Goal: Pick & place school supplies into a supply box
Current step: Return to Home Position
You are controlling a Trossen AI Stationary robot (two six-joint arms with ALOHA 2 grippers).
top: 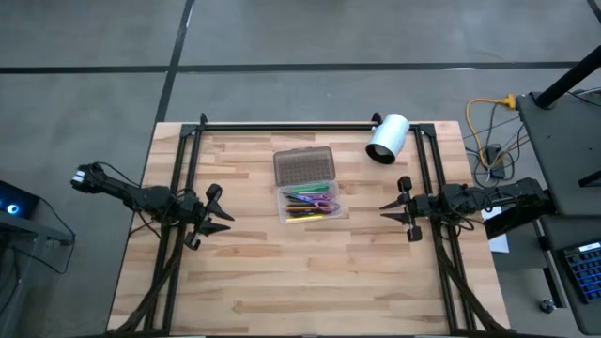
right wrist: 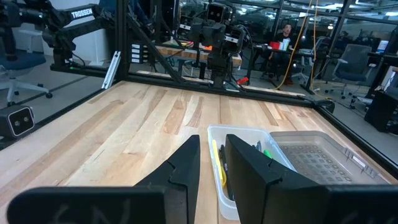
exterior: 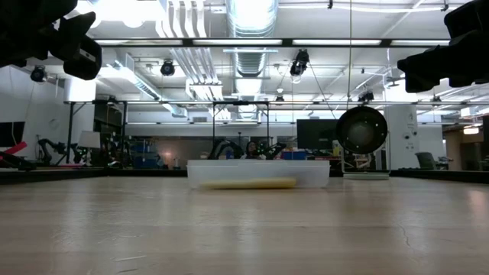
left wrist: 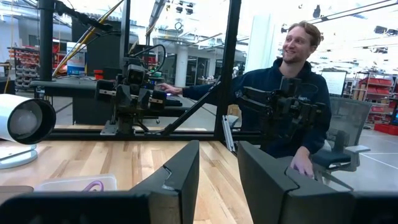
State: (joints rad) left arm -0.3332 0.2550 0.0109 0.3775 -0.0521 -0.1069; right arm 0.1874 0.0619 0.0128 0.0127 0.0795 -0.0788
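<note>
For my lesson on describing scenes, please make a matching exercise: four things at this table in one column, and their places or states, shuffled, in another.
1 supply box
2 white lamp
3 left arm
4 right arm

A at the table's right side, jaws open
B mid-table, pens inside
C at the table's left side, jaws open
D standing near the rear rail

Pairs: 1-B, 2-D, 3-C, 4-A

The word "TROSSEN" stands in white letters on a dark arm (right wrist: pixel 73 14) at the far left; nothing else is readable.
</note>
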